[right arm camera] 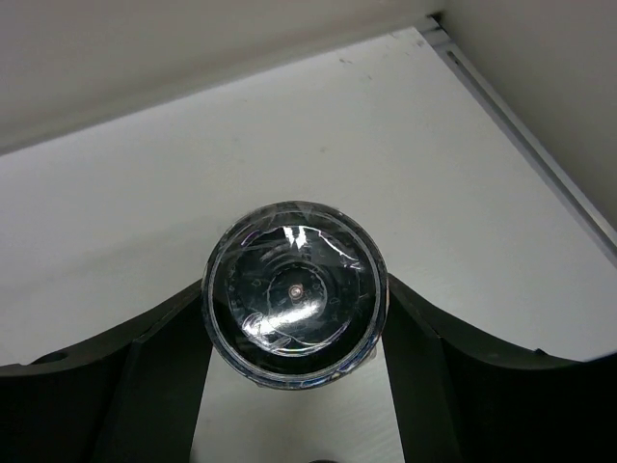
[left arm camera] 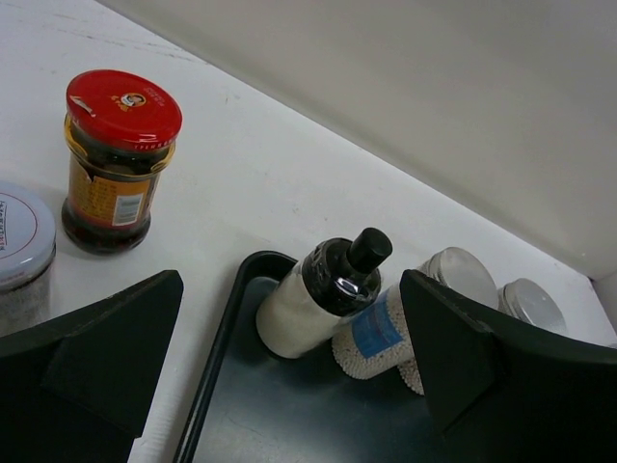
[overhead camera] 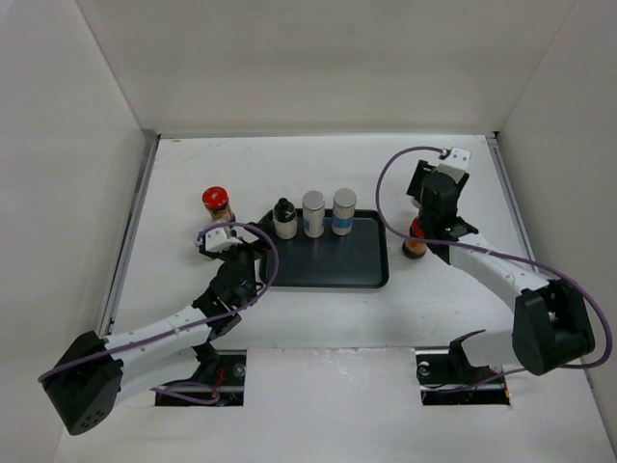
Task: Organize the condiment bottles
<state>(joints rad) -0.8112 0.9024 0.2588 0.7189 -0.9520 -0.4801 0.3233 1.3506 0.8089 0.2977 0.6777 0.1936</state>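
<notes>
A black-capped bottle (overhead camera: pixel 283 219) and two white cylinders with blue labels (overhead camera: pixel 313 213) (overhead camera: pixel 344 211) stand in a row at the back of the black tray (overhead camera: pixel 337 258). A red-lidded brown jar (overhead camera: pixel 217 203) stands on the table left of the tray. My left gripper (overhead camera: pixel 243 253) is open and empty over the tray's left edge (left arm camera: pixel 217 357); the black-capped bottle (left arm camera: pixel 328 294) lies ahead between its fingers. A white-lidded jar (left arm camera: pixel 19 246) stands to its left. My right gripper (overhead camera: pixel 421 198) is shut on another black-capped bottle, seen end-on. A second red-lidded jar (overhead camera: pixel 415 239) stands beside that arm.
White walls close in the table on the left, back and right. A metal rail (right arm camera: pixel 540 145) runs along the table's right edge near my right gripper. The left red-lidded jar (left arm camera: pixel 118 159) stands just beyond my left fingers.
</notes>
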